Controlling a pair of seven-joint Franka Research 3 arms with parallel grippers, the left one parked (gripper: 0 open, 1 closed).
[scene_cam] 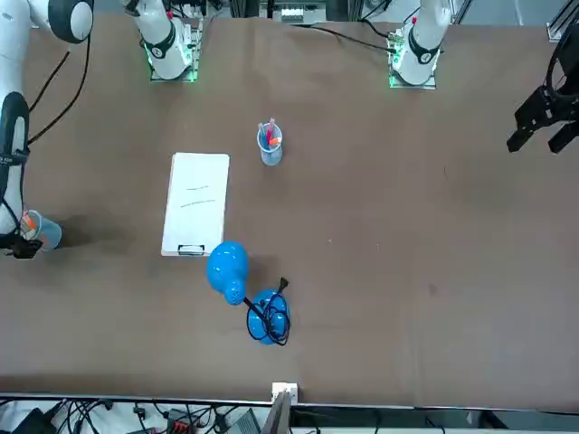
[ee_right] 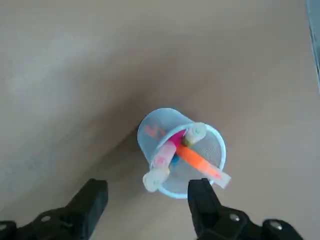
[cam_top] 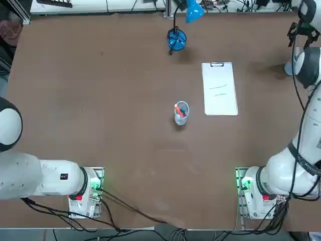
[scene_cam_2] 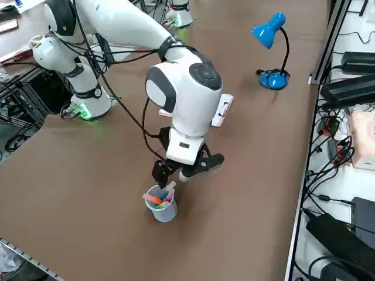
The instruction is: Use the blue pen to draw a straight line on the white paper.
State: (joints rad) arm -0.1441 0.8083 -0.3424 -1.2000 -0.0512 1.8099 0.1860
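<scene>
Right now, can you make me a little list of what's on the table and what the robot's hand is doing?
right gripper: open, empty, just above the edge cup
edge cup: clear, near the table's right edge, holds an orange pen and others
middle cup: beside the white paper, pens inside
white paper: flat, clip on far edge, two faint strokes
blue lamp: beyond the paper
blue pen: not held; in the edge cup

hand (ee_right: pixel 147 200) open | above cup (ee_right: pixel 150 135) | holding nothing
</scene>
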